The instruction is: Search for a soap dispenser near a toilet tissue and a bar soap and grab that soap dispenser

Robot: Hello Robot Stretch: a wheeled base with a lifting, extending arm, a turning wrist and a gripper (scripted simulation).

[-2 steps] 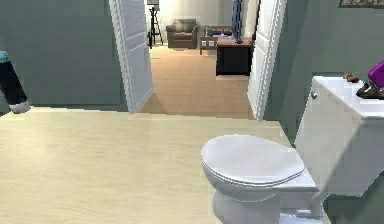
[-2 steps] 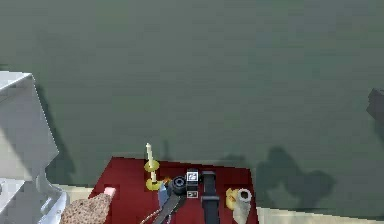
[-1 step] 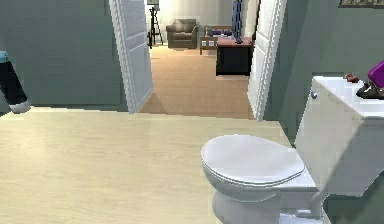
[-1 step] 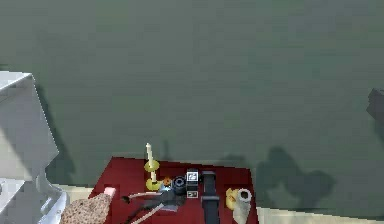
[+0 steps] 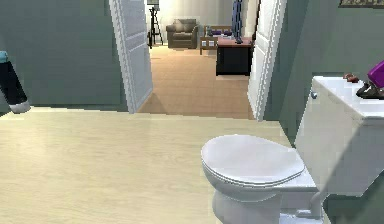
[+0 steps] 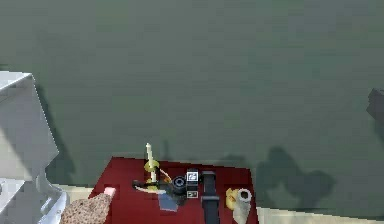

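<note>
On a dark red stand point(image 6: 125, 168) against the wall stands a slim cream candle in a yellow holder. Just right of it is my gripper point(image 6: 170, 186), its dark body beside the two white squares, with the arm bar point(image 6: 210, 203) rising from the bottom edge. The candle stands on the stand at the gripper's far end, so I cannot tell whether the gripper holds anything. A white toilet tissue roll point(image 6: 243, 203) stands right of the arm, with a small yellow thing point(image 6: 231, 197) next to it. A pinkish speckled block point(image 6: 88, 211) lies at the stand's left front.
A white toilet point(image 5: 255, 165) with its lid down fills the forward view's right; a purple thing point(image 5: 376, 75) lies on its tank point(image 5: 335, 130). The tank's side point(image 6: 20, 130) shows at the arm side view's left. An open doorway point(image 5: 195, 60) leads to a room with an armchair point(image 5: 182, 35).
</note>
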